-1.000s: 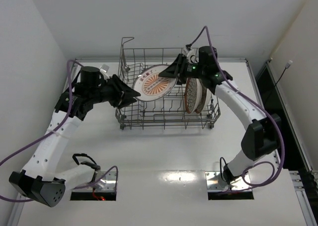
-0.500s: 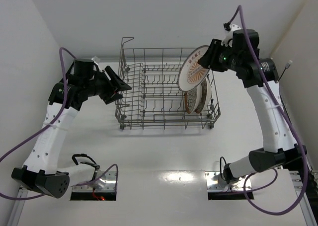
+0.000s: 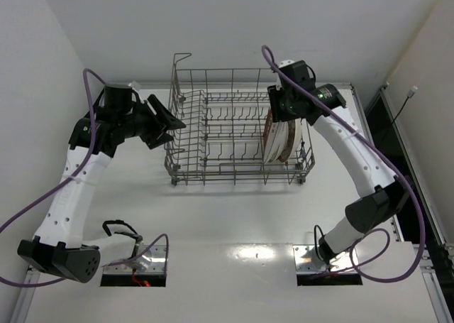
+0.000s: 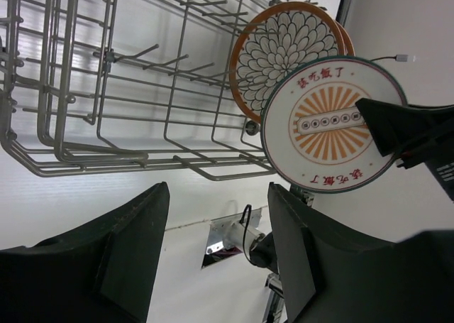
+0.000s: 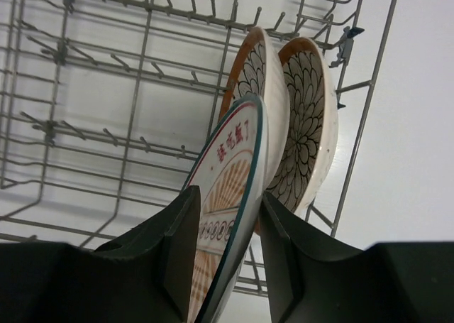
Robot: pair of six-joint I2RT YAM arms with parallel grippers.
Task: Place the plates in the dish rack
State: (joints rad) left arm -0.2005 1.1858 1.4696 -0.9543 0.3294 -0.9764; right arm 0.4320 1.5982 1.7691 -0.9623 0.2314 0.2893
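Observation:
The grey wire dish rack (image 3: 234, 172) stands at the table's far middle. Two brown-rimmed petal-pattern plates (image 3: 285, 140) stand upright at its right end; they also show in the right wrist view (image 5: 305, 117). My right gripper (image 3: 279, 113) is shut on the rim of the white plate with the orange sunburst (image 5: 230, 174). It holds that plate upright, just left of the brown plates and close against the nearer one. The left wrist view shows the sunburst plate's face (image 4: 330, 124) in front of a brown plate (image 4: 284, 50). My left gripper (image 3: 177, 135) is open and empty, left of the rack.
The rack's upright tines (image 5: 106, 60) fill its left and middle, with tall wire sides (image 4: 64, 89) around them. White walls stand close at left, back and right. Two cut-outs with cables (image 3: 135, 266) lie at the near edge.
The right gripper took the sunburst plate from the left gripper over the rack, swung it high to the right, then lowered it beside the brown plates. The left gripper drew back left of the rack.

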